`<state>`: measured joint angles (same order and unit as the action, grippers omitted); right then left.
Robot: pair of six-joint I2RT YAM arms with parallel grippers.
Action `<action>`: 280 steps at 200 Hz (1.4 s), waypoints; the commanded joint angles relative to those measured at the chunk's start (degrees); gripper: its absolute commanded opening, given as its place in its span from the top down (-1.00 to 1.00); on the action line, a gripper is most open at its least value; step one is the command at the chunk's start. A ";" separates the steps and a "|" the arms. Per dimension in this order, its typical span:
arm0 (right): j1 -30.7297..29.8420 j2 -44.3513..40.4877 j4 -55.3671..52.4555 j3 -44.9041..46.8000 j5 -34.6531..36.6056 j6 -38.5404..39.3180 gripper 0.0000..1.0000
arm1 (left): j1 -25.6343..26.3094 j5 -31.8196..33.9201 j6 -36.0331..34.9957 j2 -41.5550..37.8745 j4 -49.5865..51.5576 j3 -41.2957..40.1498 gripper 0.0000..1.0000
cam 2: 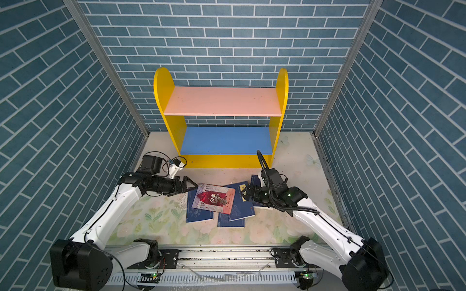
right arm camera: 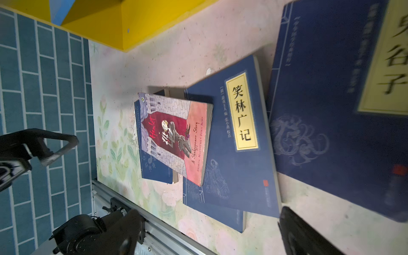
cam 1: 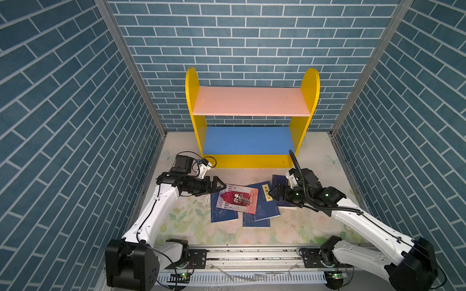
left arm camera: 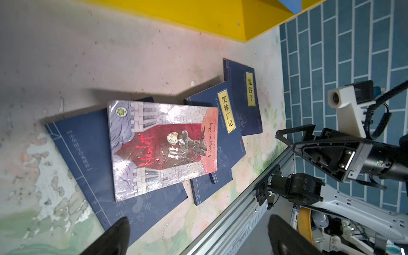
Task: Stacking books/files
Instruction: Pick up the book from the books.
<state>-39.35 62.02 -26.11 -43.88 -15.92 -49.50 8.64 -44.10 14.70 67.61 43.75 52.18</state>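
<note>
While 5 books (cam 1: 238,200) lie overlapped, left end effector (cam 1: 221,189) spread, right end effector (cam 1: 271,194) spread

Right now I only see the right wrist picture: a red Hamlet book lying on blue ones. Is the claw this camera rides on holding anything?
Observer: No. In the left wrist view the right gripper is open, with nothing between its jaws.
Operator: And that yellow corner behind the books?
Observer: That is the foot of a small shelf unit. It has a pink board above a blue board, and there is no book on either.
</note>
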 commanded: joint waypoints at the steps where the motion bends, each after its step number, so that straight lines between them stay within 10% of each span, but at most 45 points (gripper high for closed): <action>1: -1.93 4.47 9.11 0.96 -3.33 -4.28 -0.96 | 2.76 5.06 8.57 -0.15 -6.21 -1.91 -0.99; 73: -3.65 18.76 18.80 -0.55 -7.89 -6.62 -0.85 | 7.53 16.88 9.91 4.88 -13.16 -6.24 -0.99; 280: -3.96 25.80 15.72 -0.62 -8.73 -5.22 -0.84 | 10.66 9.31 8.16 19.93 -15.71 -4.49 -0.99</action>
<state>-43.03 86.06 -6.81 -43.55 -23.90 -55.20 18.41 -32.23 22.68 86.63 28.34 46.48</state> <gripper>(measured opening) 0.918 0.996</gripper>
